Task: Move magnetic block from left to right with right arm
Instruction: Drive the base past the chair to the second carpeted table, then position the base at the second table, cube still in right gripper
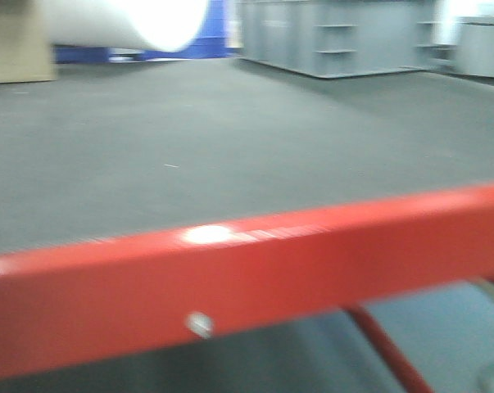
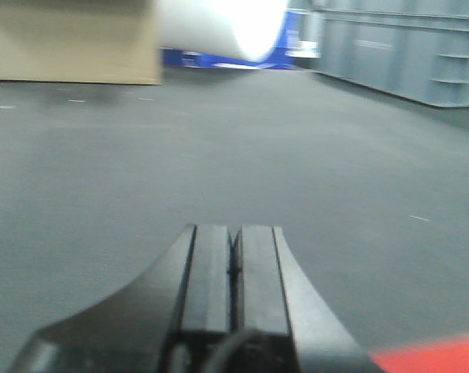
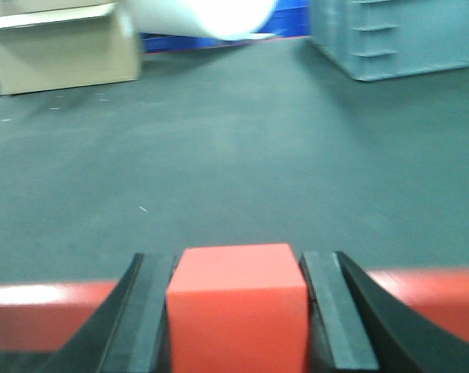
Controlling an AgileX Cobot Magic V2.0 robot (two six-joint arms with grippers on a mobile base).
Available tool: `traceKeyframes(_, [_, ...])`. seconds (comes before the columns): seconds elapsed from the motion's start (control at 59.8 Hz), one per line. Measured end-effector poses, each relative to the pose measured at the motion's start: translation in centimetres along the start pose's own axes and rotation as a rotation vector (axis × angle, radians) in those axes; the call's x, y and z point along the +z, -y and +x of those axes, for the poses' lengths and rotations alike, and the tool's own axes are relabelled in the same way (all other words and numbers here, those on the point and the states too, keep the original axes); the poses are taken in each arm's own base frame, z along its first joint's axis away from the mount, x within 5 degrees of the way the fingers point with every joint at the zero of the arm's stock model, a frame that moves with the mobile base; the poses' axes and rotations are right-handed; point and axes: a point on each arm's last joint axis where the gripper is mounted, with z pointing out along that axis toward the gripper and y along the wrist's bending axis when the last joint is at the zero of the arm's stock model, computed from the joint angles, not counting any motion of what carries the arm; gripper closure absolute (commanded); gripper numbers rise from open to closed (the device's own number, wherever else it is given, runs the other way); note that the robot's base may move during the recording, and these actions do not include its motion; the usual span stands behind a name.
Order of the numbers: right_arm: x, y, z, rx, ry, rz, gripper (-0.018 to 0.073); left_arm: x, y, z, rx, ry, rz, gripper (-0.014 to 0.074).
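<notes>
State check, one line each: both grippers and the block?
right gripper, shut on the magnetic block.
magnetic block, clamped on both sides between the gripper's fingers, sitting square; lifted.
left gripper, shut, empty, fingers pressed together.

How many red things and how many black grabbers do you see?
Red cubes: 1, the magnetic block
Red rails: 1, the table rail
Black grippers: 2, the left gripper, shut and empty, and the right gripper, shut on the block
Total: 4
</notes>
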Motion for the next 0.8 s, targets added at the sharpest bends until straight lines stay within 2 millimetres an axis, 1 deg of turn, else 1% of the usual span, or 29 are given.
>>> traceKeyframes(0.803, [0.0, 0.0, 0.0, 0.0, 0.0, 0.0, 0.0397, 0.0, 0.0, 0.0, 0.0, 0.0, 0.0, 0.0713])
